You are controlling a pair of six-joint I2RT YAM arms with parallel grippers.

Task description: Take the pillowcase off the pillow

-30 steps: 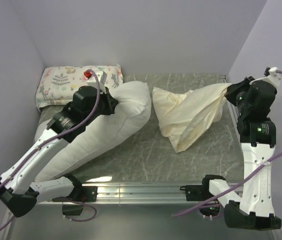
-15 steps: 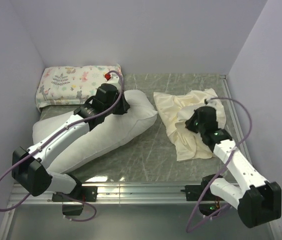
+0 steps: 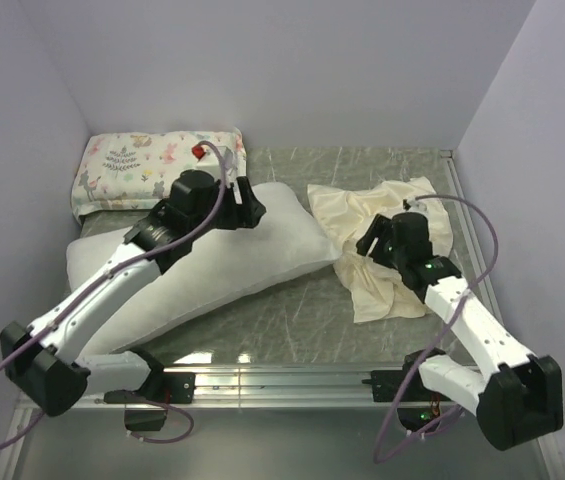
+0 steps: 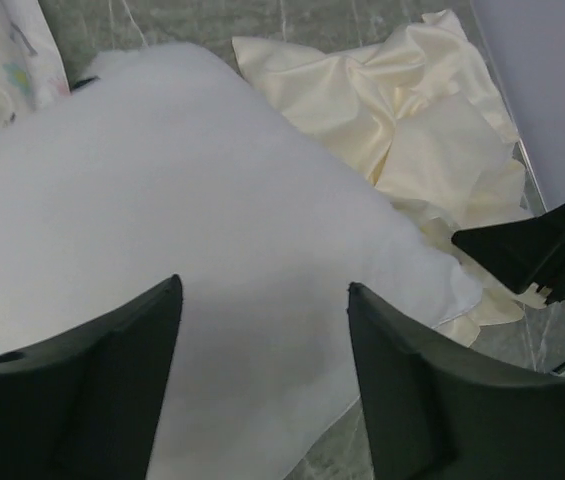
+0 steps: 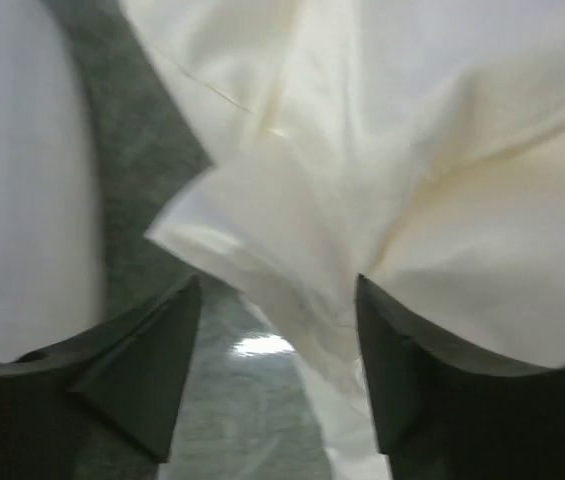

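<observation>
The plain white pillow (image 3: 212, 265) lies bare on the table, slanting from near left to centre. It fills the left wrist view (image 4: 162, 200). My left gripper (image 3: 249, 212) hovers just over its far end, jaws open with nothing between them (image 4: 264, 300). The cream pillowcase (image 3: 387, 235) lies crumpled apart from the pillow at the right, its edge touching the pillow's right corner. My right gripper (image 3: 367, 243) hangs over the pillowcase's left side, open (image 5: 277, 300). Loose folds of the pillowcase (image 5: 412, 150) lie beneath it, with the pillow (image 5: 22, 180) at the left edge.
A small floral animal-print pillow (image 3: 152, 165) rests against the back left corner. Lilac walls close in the table on the left, back and right. A metal rail (image 3: 282, 380) runs along the near edge by the arm bases. The dark marbled tabletop (image 3: 292, 310) shows between pillow and rail.
Both grippers went from shut to open. The pillow dropped flat and its right corner slid towards the pillowcase. The right gripper edged left over the crumpled pillowcase.
</observation>
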